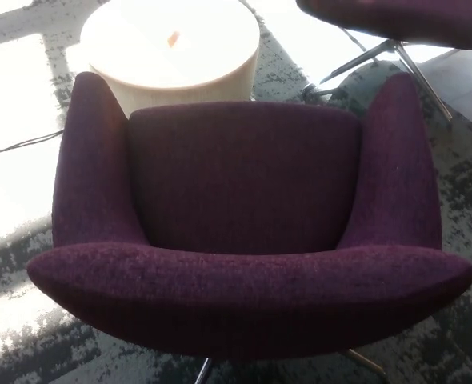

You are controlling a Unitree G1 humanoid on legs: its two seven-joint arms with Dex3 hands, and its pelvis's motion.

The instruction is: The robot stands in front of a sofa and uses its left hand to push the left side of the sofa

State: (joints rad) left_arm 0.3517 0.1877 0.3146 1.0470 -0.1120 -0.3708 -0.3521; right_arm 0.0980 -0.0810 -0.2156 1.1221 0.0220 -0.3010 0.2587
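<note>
Sofa (pixel 248 232) fills most of the head view: a purple one-seater w/ a curved back edge nearest us, seat in the middle, and two arms running away toward the top of the picture. Its left arm (pixel 88 164) sits at picture left, right arm (pixel 400 164) at picture right. Thin metal legs (pixel 204 370) peek out under the near edge.

Beyond it, touching or just behind the far end of the left arm, stands a round pale side table (pixel 180 48) w/ a small orange thing (pixel 173 38) on top, too blurred to name. A second purple seat (pixel 404 18) on metal legs shows at top right, apart from ours. A dark cable (pixel 20 146) trails over the patterned carpet (pixel 460 184) at left.

Neither of our hands shows, so we can't say if they're released, clenched or grasping anything; no forearm in view either.

Progress, as we judge it: nothing visible done yet. We're in position behind the sofa, but the left hand hasn't come in, let alone met the left side. Left to do: bring the left hand to that side, make contact, push. Table close beyond may limit how far it goes.
</note>
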